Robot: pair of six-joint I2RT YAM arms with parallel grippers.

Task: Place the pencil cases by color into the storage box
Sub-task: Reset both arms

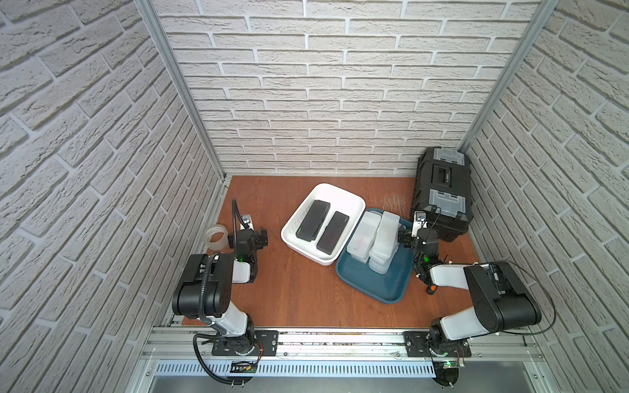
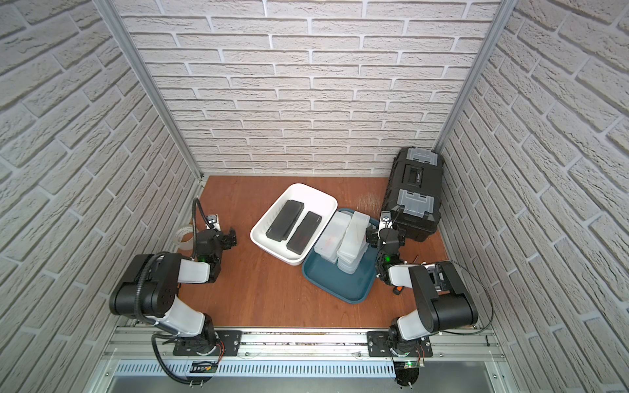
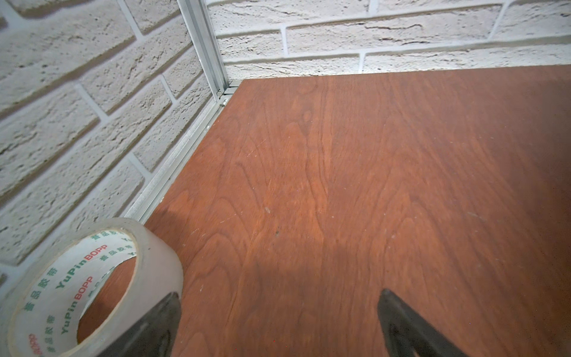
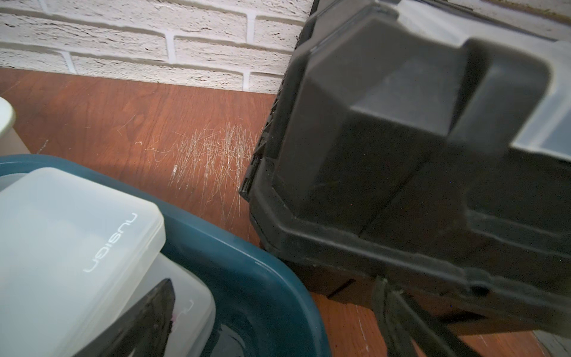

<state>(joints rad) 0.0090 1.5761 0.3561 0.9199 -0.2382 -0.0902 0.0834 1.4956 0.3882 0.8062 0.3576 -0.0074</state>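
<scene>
Brick-walled bench (image 1: 306, 292), colors split: 2 black cases (image 1: 313, 221) in white bin (image 1: 327, 186), frosted stack (image 1: 383, 238) just beside wide-open right gripper (image 1: 405, 237), left gripper (image 1: 262, 236) wide too.

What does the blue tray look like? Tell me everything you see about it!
The blue tray is dark teal, smooth and plastic-looking, a rectangle with rounded corners and a low raised rim. It lies flat on the wooden table, turned at an angle. Stacks of frosted white pencil cases fill its far half; its near half is bare. One long side meets the white bin. The black toolbox stands close to its far corner; whether they touch cannot be told.
</scene>
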